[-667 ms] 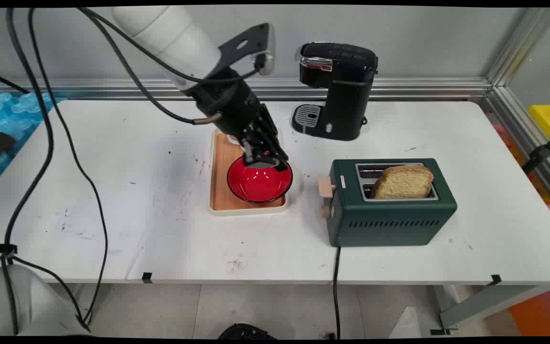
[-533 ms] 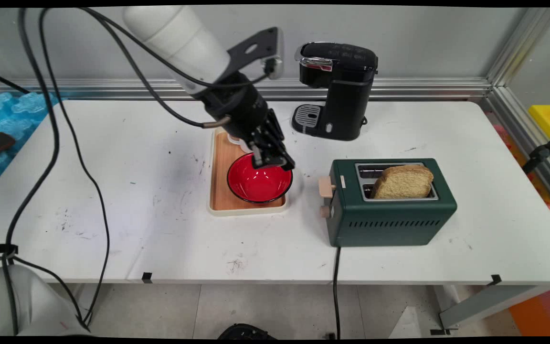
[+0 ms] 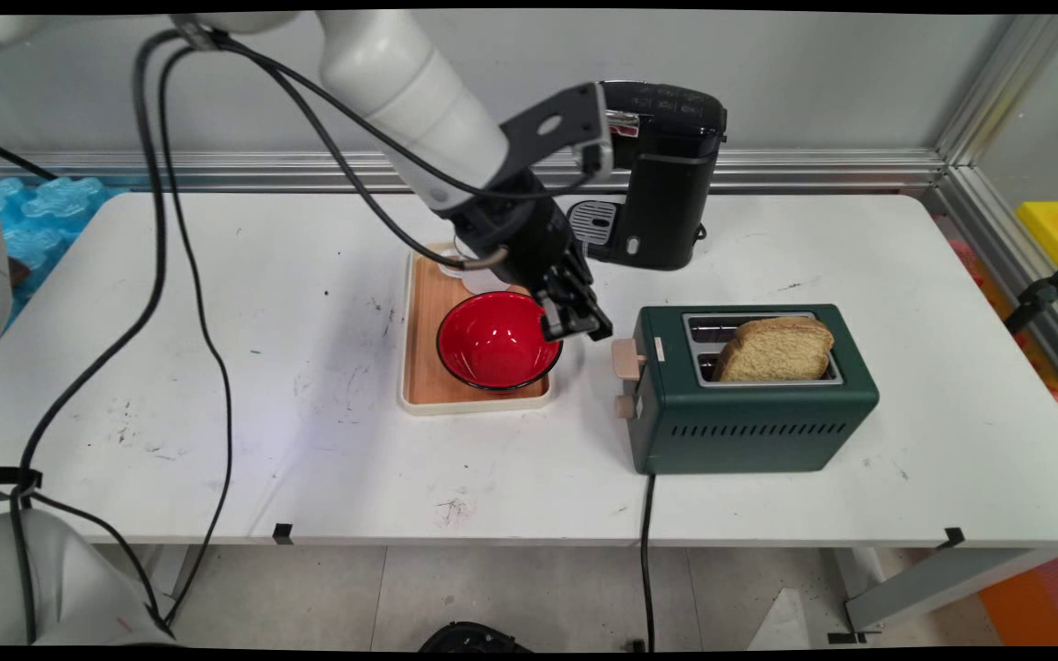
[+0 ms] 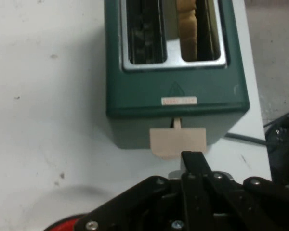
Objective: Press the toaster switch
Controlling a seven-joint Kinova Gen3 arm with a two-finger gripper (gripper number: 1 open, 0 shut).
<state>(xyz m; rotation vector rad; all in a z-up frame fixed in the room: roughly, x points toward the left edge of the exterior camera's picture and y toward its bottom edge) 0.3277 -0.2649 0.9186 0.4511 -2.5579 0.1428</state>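
Green metal two-slot toaster (image 3: 749, 395) on white surface (image 3: 217, 367), bread slice (image 3: 775, 349) in near slot; black hand (image 3: 578, 321) closed, empty, just beside beige lever (image 4: 178, 142), past red bowl (image 3: 499, 341) on wooden tray (image 3: 423, 367)

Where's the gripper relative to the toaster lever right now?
The gripper hangs just left of the green toaster's beige lever in the main view, above the red bowl's right rim.
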